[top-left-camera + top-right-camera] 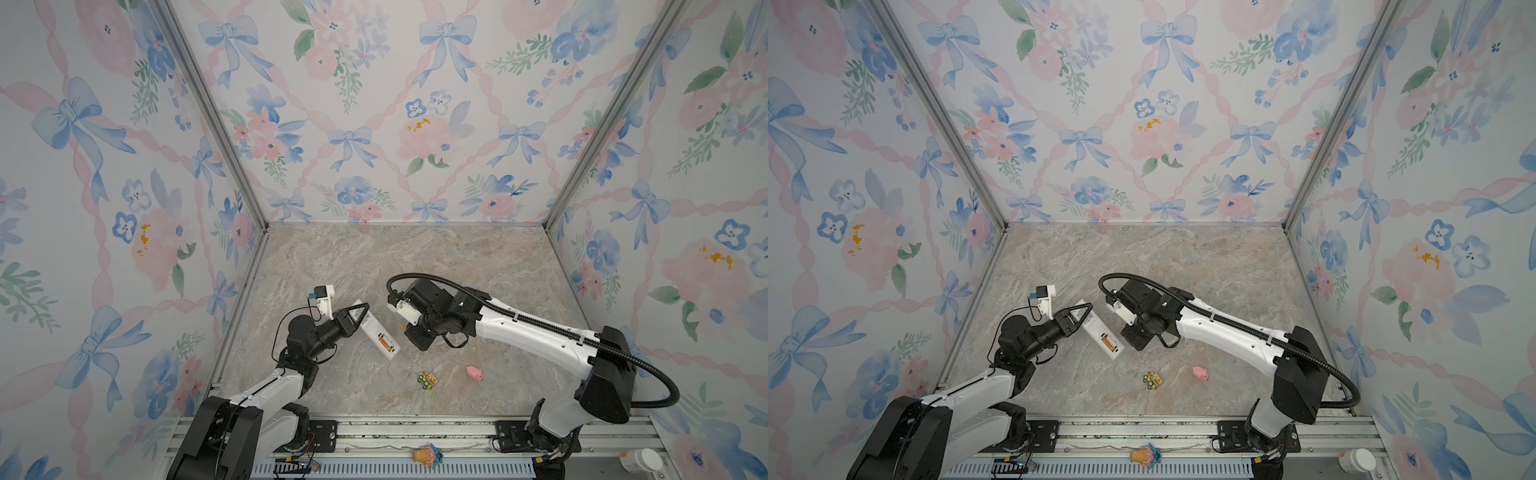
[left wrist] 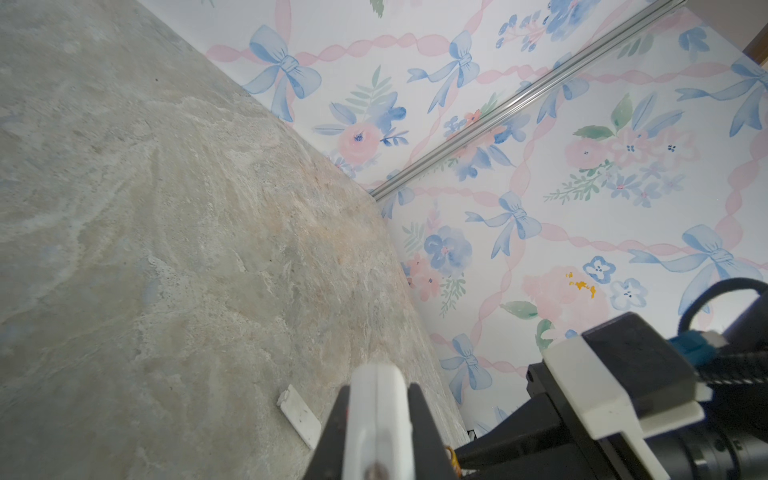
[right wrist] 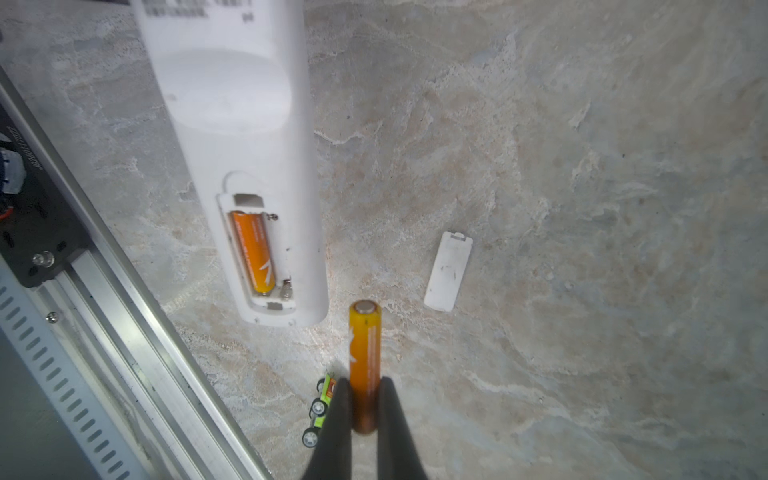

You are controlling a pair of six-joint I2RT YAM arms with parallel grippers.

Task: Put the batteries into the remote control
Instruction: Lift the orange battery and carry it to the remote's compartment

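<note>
My left gripper (image 1: 362,312) is shut on the white remote control (image 1: 376,332), holding it tilted above the table with its back up; the wrist view shows the remote (image 2: 376,415) clamped between the jaws of this gripper (image 2: 376,399). The open compartment holds one orange battery (image 3: 253,251), also visible in a top view (image 1: 1108,344). The slot beside it is empty. My right gripper (image 3: 365,384) is shut on a second orange battery (image 3: 365,361), whose tip points forward just past the remote's (image 3: 232,158) compartment end.
A white battery cover (image 3: 448,272) lies flat on the marble table (image 1: 415,266). A green toy car (image 1: 428,380) and a pink pig (image 1: 474,372) sit near the front. The metal rail (image 1: 415,432) runs along the front edge. Papered walls enclose three sides.
</note>
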